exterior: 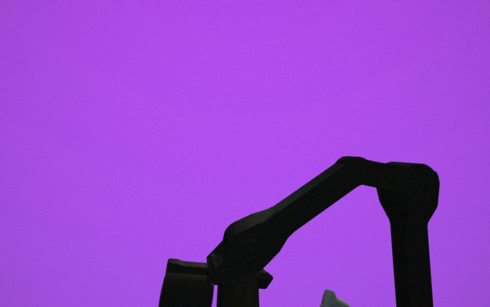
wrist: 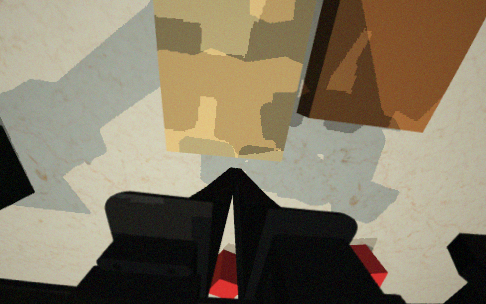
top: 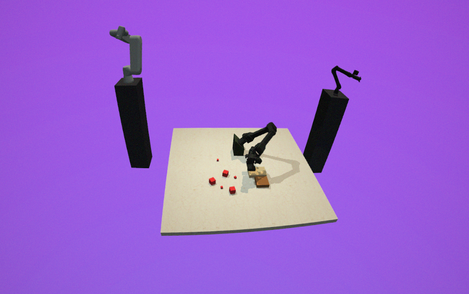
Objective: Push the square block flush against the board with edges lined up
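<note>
The pale tan board (top: pixel 261 171) (wrist: pixel 228 100) lies flat on the table, long and narrow. The brown square block (top: pixel 262 180) (wrist: pixel 408 65) lies flat beside one long side of it. In the wrist view a thin strip of table shows between them near the block's near corner; I cannot tell whether they touch farther up. The board's near end sticks out past the block's near edge. My gripper (top: pixel 251 169) (wrist: pixel 234 173) is shut and empty, its tips just off the board's near end. I cannot tell whether they touch it. The exterior view shows neither part.
Red cubes (top: pixel 225 173) (top: pixel 212 180) (top: pixel 232 190) and several tiny red ones sit on the pale table (top: pixel 192 215) left of the board and block. A grey arm (top: pixel 136 54) and a black arm (top: pixel 335 76) stand on black pillars beyond the table.
</note>
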You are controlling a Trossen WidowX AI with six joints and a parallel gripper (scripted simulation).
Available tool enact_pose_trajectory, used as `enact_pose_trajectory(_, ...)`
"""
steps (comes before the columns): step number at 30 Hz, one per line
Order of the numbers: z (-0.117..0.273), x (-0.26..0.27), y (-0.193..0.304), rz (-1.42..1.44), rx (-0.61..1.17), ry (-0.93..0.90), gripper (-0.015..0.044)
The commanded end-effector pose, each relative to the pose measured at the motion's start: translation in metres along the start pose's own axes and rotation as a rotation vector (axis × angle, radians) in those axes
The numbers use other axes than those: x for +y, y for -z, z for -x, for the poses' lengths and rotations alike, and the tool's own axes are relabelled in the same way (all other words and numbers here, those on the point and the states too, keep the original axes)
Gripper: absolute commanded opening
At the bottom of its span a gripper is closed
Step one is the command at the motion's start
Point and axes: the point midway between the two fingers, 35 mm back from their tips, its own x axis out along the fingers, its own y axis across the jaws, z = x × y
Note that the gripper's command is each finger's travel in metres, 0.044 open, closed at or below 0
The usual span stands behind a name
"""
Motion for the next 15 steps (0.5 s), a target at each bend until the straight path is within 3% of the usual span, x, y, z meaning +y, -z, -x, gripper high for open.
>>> enact_pose_trajectory(1,0.006,-0.008,-0.066,0.029,0.008,0.017,0.0000)
enact_pose_trajectory(8,0.012,0.018,-0.177,0.039,-0.027,0.015,0.0000)
enact_pose_trajectory(13,0.009,0.018,-0.180,0.039,-0.029,0.015,0.0000)
enact_pose_trajectory(15,-0.015,0.017,-0.181,0.039,-0.028,0.015,0.0000)
